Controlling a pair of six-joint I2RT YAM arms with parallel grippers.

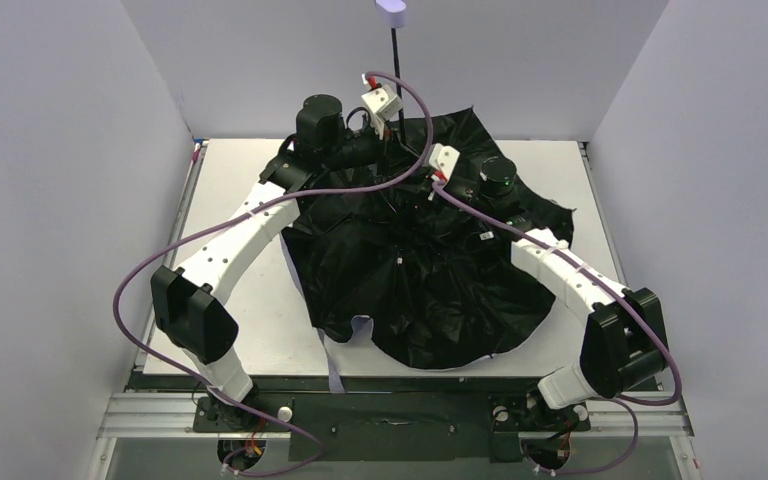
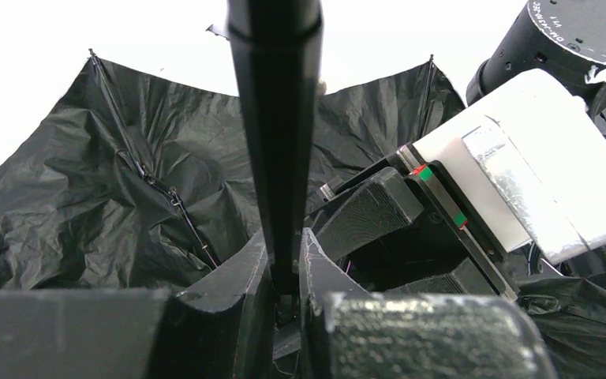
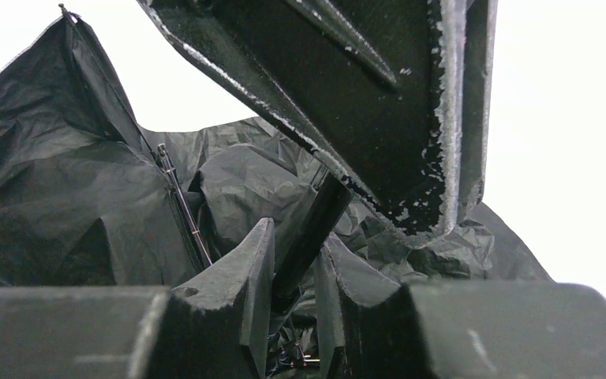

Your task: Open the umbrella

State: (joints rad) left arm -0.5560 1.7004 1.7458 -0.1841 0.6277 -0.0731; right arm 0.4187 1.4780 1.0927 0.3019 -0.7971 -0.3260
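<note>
The umbrella's canopy (image 1: pixel 430 285) lies spread on the table, black underside up, with a lilac edge showing at the front. Its thin black shaft (image 1: pixel 396 60) rises to the small lilac handle (image 1: pixel 393 10) at the top. My left gripper (image 1: pixel 390 115) is shut on the shaft partway up; the shaft (image 2: pixel 276 118) sits pinched between its fingers (image 2: pixel 284 249). My right gripper (image 1: pixel 432 168) is lower, near the canopy's hub, slightly open round the shaft (image 3: pixel 308 229) at its base (image 3: pixel 296 241). The ribs (image 2: pixel 158 189) are partly extended.
The white table (image 1: pixel 250 320) stands between grey walls on three sides. The canopy covers most of the table's middle and right. The right arm's wrist (image 2: pixel 521 181) is close beside my left fingers. The left gripper's fingers (image 3: pixel 394 118) hang just above my right ones.
</note>
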